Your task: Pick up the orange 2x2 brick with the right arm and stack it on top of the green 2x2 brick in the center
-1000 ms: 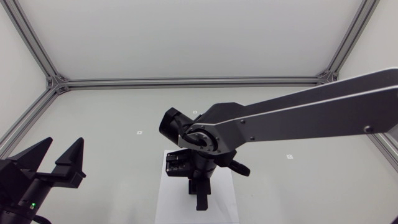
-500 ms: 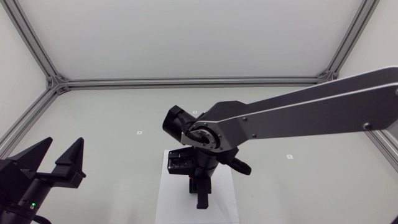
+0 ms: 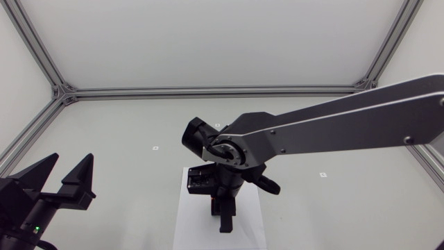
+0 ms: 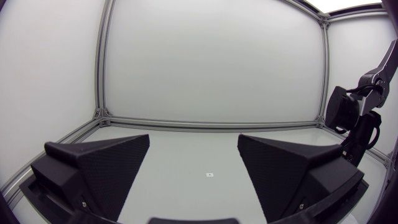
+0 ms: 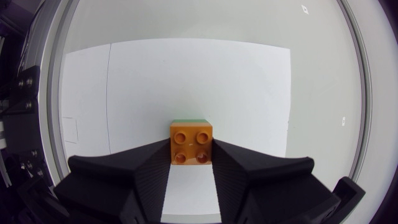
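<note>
Resting at the left side of the tabletop point(image 3: 118, 125), the left pincer point(image 3: 71, 158) is released, its two fingers spread wide with nothing between them. At the centre lies a white sheet point(image 3: 189, 226). Over it hangs the right arm, which comes in from the right side and bends down at the wrist. From above, that wrist hides both bricks.

The right wrist view shows them. The right pincer point(image 5: 191, 160) is clenched on the orange brick point(image 5: 191, 143), one finger pressed to each side, with the studs facing the camera. Just past the orange brick's far edge shows a thin green strip, the green brick point(image 5: 190, 120) underneath, so the two are nearly lined up one over the other. I cannot tell whether the orange brick is already seated on the green studs or hangs just above them.

I judge the step in hand to be the placing: the pickup is done and the stacking is at or near its end. The next move calls for a straight press down until the bricks lock, if they have not. The fingers then need to open evenly and lift straight up, so the stack is not dragged sideways.
</note>
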